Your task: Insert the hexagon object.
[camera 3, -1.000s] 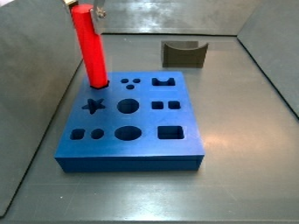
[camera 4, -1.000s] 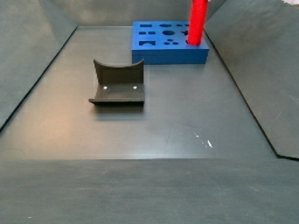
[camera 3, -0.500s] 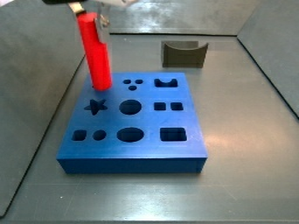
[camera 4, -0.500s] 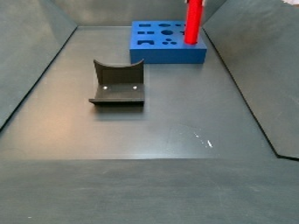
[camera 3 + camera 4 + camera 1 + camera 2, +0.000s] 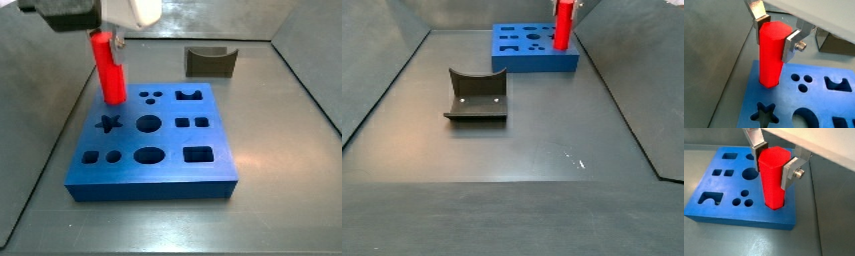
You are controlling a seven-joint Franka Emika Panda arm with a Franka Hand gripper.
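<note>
Holding the red bar upright at a corner of the blue block.

Gripper [image 5: 774, 30] has its two silver fingers [image 5: 789, 172] clamped on the upper end of the hexagon object [image 5: 773, 178]; the bar's lower end sits at the corner hole of the blue block [image 5: 154, 140], though whether it is seated cannot be told. It looks stiff, light and glossy, so likely slippery; a grip high on opposite flat faces seems right. The dark fixture [image 5: 476, 95] stands well apart on the floor.
</note>
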